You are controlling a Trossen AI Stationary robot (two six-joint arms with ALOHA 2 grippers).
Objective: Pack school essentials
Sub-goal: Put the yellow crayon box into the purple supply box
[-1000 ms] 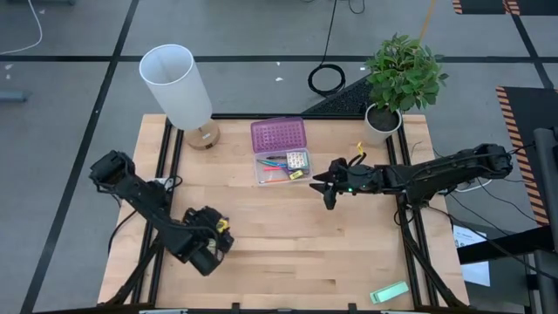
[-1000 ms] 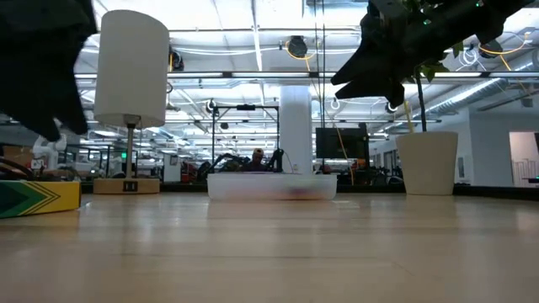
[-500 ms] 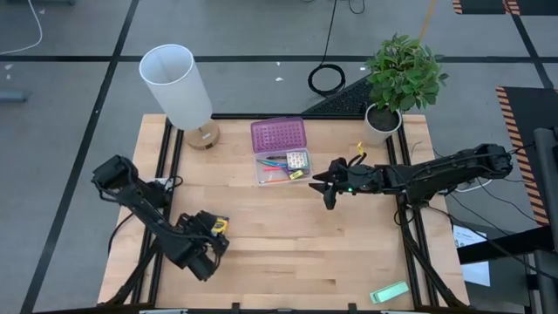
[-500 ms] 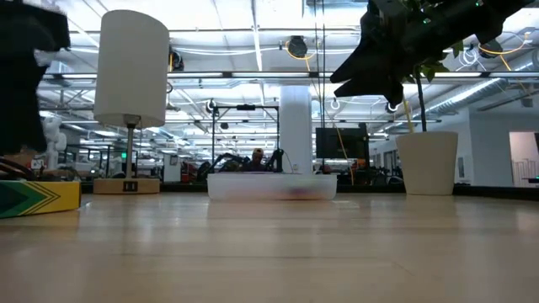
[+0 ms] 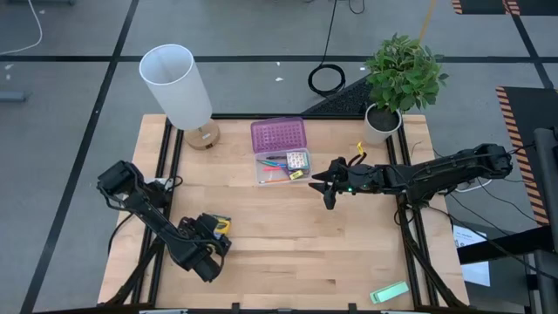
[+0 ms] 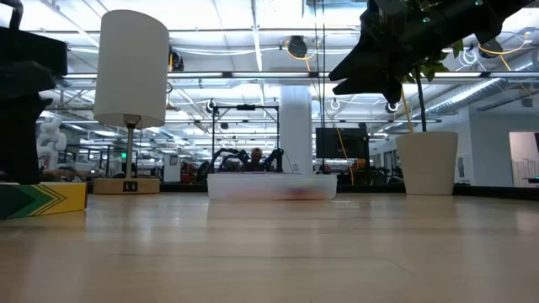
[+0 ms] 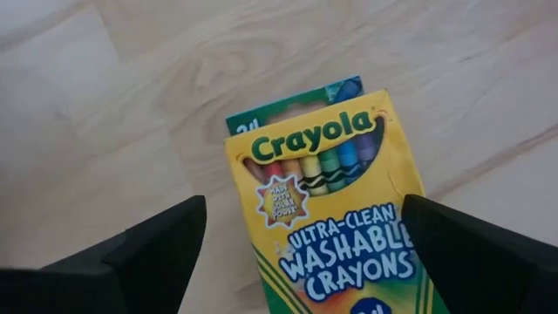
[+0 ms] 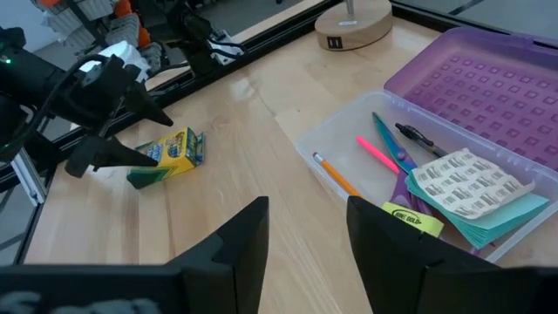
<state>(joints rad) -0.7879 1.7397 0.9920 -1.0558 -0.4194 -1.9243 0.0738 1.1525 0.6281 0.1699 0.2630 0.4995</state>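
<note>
A yellow-green crayon box (image 7: 331, 209) lies flat on the table's near left (image 5: 218, 227). My left gripper (image 5: 211, 239) is open low over it, with a finger standing on each long side of its lower end. An open clear pencil case (image 5: 281, 166) with a purple lid (image 8: 488, 78) sits at the far middle. It holds a pink pencil (image 8: 375, 150), an orange pencil (image 8: 336, 174), scissors (image 8: 394, 157), a black pen (image 8: 418, 138), a teal-edged packet (image 8: 466, 187) and a yellow block (image 8: 410, 218). My right gripper (image 5: 327, 190) hangs open above the table, right of the case. My left gripper's open fingers (image 7: 148, 253) flank the crayon box's lower end (image 7: 349, 279), coming from above at a slant. Whether they touch the box I cannot tell. The box lies flat on the wood, its printed face up.
A white-shaded lamp (image 5: 179, 87) stands at the far left corner and a potted plant (image 5: 401, 78) at the far right. A pale green flat block (image 5: 390, 292) lies at the near right edge. Bare wood spans the table's middle and near side.
My left gripper has come down toward the crayon box and shifted a little toward the table's near edge. The box lies where it was. My right arm has kept still.
</note>
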